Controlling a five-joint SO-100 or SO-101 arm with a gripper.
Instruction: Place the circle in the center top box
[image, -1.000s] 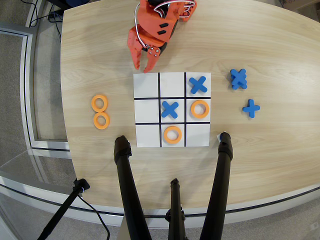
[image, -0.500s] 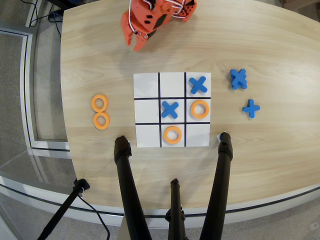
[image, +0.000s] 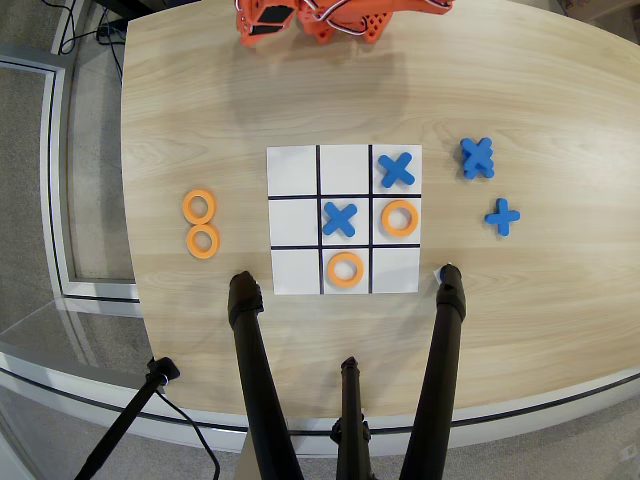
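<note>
In the overhead view a white nine-cell grid (image: 294, 170) lies mid-table. The middle cell of its upper edge row (image: 345, 170) is bare. The middle cell of its lower edge row holds an orange ring (image: 345, 270). Another orange ring (image: 399, 218) lies in the right cell of the middle row. Two loose orange rings (image: 200, 207) (image: 203, 241) lie touching on the table left of the grid. The orange arm (image: 330, 15) is folded at the table's top edge, far from the grid. Its gripper (image: 266, 20) is partly cut off, and I cannot tell how the jaws stand.
Blue crosses lie in the grid's top right cell (image: 397, 170) and central cell (image: 340, 219). More blue crosses lie on the table to the right (image: 477, 157) (image: 502, 216). Black tripod legs (image: 250, 340) (image: 448, 310) rest on the table's near edge below the grid.
</note>
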